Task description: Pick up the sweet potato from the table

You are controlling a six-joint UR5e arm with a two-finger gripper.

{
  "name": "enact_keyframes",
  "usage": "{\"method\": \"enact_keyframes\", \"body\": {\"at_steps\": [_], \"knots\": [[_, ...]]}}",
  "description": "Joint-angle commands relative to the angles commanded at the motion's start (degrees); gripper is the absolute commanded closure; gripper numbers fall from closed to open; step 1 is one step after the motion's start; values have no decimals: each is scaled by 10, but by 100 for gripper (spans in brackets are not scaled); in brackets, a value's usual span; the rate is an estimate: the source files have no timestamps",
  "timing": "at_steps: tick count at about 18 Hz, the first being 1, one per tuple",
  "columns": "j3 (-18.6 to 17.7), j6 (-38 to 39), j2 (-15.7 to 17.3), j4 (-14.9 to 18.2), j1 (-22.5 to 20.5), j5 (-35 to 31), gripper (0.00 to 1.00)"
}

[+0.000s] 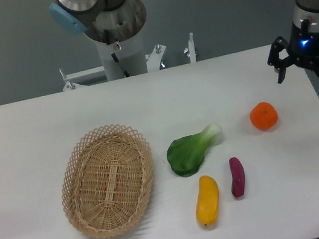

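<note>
while the gripper (306,73) hangs at the right edge of the frame with its dark fingers spread and nothing between them, the sweet potato (237,176) lies untouched on the table (27,135), low and right of centre. from the tool it sits down and to the left, well apart, with the orange fruit (264,116) roughly between the two. its long axis runs nearly straight up and down the frame, tipped only a little, so i'd guess the fingers want to close across its slim width, from left and right. the yellow vegetable (206,200) lies just beside it on the left, near but not touching, which looks like the thing to avoid bumping. counting up: one sweet potato, one yellow vegetable, one orange fruit, one leafy green (191,150), one wicker basket (108,179) at the left with nothing in it, and two arms, one at the right and one behind the table.
</note>
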State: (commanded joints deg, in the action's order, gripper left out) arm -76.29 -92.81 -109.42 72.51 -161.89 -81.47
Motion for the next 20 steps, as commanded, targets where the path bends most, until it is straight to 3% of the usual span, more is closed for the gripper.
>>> {"method": "enact_keyframes", "body": {"at_steps": [6, 14, 17, 20], "knots": [[-6, 4, 1, 0, 0, 3, 0], [-41, 136, -13, -5, 18, 8, 0], [-49, 195, -25, -24, 39, 7, 0], [-47, 265, -63, -68, 59, 4, 0]]}}
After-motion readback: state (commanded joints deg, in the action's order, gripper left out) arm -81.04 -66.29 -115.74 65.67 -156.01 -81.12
